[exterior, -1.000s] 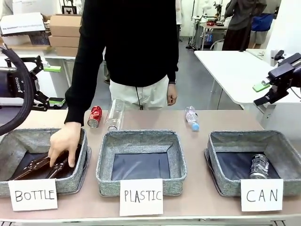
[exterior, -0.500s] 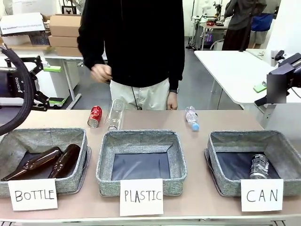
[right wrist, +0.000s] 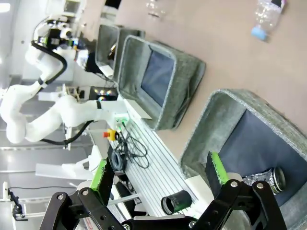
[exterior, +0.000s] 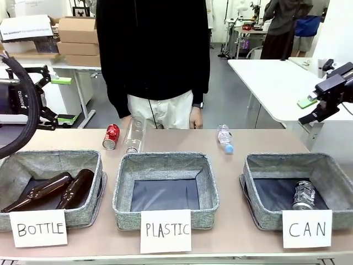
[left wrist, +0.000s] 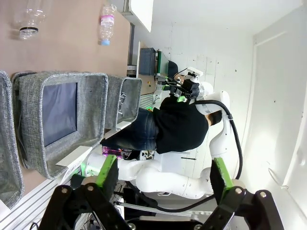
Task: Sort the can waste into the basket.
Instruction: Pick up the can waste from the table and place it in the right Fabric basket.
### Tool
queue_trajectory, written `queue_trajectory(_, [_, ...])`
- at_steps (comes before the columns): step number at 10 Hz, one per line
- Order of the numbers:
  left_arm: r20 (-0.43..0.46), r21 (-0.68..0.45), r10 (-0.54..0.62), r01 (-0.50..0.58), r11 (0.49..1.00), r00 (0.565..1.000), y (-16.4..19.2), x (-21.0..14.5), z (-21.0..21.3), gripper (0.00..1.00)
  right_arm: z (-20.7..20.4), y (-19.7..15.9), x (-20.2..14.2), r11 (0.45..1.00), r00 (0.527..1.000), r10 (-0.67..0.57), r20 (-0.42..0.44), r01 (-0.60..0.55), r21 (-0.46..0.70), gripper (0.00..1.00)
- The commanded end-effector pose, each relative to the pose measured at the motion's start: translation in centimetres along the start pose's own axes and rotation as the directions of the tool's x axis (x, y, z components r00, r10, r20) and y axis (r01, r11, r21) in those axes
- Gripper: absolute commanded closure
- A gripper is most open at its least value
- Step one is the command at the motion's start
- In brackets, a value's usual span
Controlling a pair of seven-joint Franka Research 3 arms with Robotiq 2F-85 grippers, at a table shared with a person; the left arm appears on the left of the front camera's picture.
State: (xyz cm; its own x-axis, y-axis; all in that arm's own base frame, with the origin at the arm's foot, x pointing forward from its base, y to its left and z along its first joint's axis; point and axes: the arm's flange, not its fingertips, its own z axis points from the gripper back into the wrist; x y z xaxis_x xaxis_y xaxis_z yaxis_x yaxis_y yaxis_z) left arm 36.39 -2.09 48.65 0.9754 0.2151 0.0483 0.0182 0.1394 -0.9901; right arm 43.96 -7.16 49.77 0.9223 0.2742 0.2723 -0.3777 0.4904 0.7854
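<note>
Left gripper (left wrist: pixel 165 163) and right gripper (right wrist: pixel 158 165) are held wide open and empty, raised off the table (exterior: pixel 259 142). In the CAN basket (exterior: pixel 252 182) the dark silver can (exterior: pixel 302 195) is already lodged. The red can (exterior: pixel 111 136) lies at the far side beside a clear plastic bottle (exterior: pixel 134 134), so a reach for it is judged due next.

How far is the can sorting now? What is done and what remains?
Done: the dark can lies in the CAN basket. In hand: nothing; the left pincer and the right pincer are open and empty. Left: the red can lies on the table beside a clear bottle.
</note>
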Motion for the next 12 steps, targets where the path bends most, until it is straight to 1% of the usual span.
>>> queue_trajectory(1, [-0.035,0.125,-0.133,0.136,0.983,0.991,-1.4,-0.2,-1.0,0.0,-0.1,0.3,-0.1,1.0,1.0,-0.023,0.009,0.023,-0.012,0.0])
queue_trajectory(2, [-0.097,0.339,-0.177,0.2,0.919,0.979,-2.6,3.1,-3.9,0.0,-0.1,0.3,-0.1,1.0,1.0,-0.023,0.009,0.023,-0.012,0.0])
queue_trajectory(3, [-0.134,0.522,-0.153,0.201,0.829,0.979,-2.5,7.5,-7.0,0.0,-0.1,0.3,-0.1,1.0,1.0,-0.023,0.009,0.023,-0.012,0.0])
queue_trajectory(4, [-0.121,0.713,-0.168,0.203,0.671,0.978,-1.6,11.9,-9.7,0.0,-0.1,0.3,-0.1,1.0,1.0,-0.023,0.009,0.023,-0.012,0.0])
queue_trajectory(5, [-0.063,0.831,-0.206,0.165,0.531,0.977,-0.2,15.7,-11.6,0.0,-0.1,0.3,-0.1,1.0,1.0,-0.023,0.009,0.023,-0.012,0.0])
queue_trajectory(6, [-0.032,0.94,-0.318,0.137,0.314,0.947,1.8,19.0,-13.0,0.0,-0.1,0.3,-0.1,1.0,1.0,-0.023,0.009,0.023,-0.012,0.0])
queue_trajectory(7, [-0.014,0.982,-0.432,0.094,0.165,0.902,3.1,20.4,-13.4,0.0,-0.1,0.3,-0.1,1.0,1.0,-0.023,0.009,0.023,-0.012,0.0])
queue_trajectory(8, [0.053,0.979,-0.528,0.061,0.195,0.847,3.3,21.4,-13.0,0.0,-0.1,0.3,-0.1,1.0,1.0,-0.023,0.009,0.023,-0.012,0.0])
queue_trajectory(9, [-0.098,0.771,-0.379,0.311,0.555,0.92,2.8,18.6,-13.4,0.0,-0.1,0.3,-0.1,1.0,1.0,-0.023,0.009,0.023,-0.012,0.0])
queue_trajectory(11, [-0.098,0.771,-0.379,0.311,0.555,0.92,2.8,18.6,-13.4,0.0,-0.1,0.3,-0.1,1.0,1.0,-0.023,0.009,0.023,-0.012,0.0])
queue_trajectory(12, [-0.07,0.83,-0.434,0.294,0.473,0.898,4.4,20.6,-14.2,0.0,-0.1,0.3,-0.1,1.0,1.0,-0.023,0.009,0.023,-0.012,0.0])
